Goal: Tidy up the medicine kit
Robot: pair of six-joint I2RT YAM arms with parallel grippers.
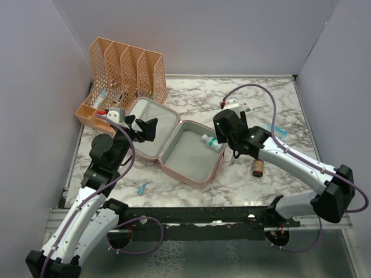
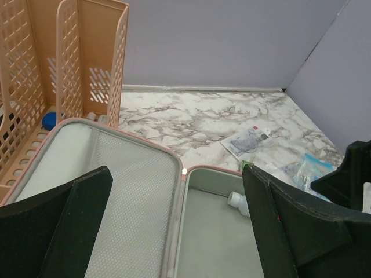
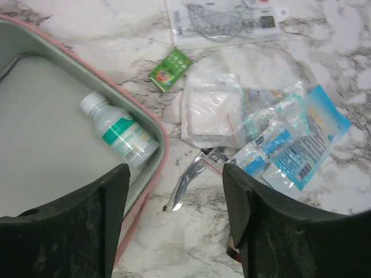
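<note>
The pink medicine kit (image 1: 194,180) lies open on the marble table, lid to the left and tray to the right, with pale grey-green lining. A white bottle with a green label (image 1: 212,142) lies in the tray's far right corner; it also shows in the right wrist view (image 3: 119,134). My left gripper (image 1: 143,127) is open and empty above the lid, and the hinge lies between its fingers (image 2: 177,171). My right gripper (image 1: 228,143) is open and empty just right of the tray rim (image 3: 157,145), above metal scissors (image 3: 188,180).
Loose supplies lie right of the kit: a green sachet (image 3: 170,68), a clear gauze bag (image 3: 211,110), blue packets (image 3: 301,145) and a printed card (image 3: 223,23). A brown bottle (image 1: 258,168) lies near the right arm. An orange file rack (image 1: 124,69) stands at the back left. A small teal item (image 1: 143,186) lies in front.
</note>
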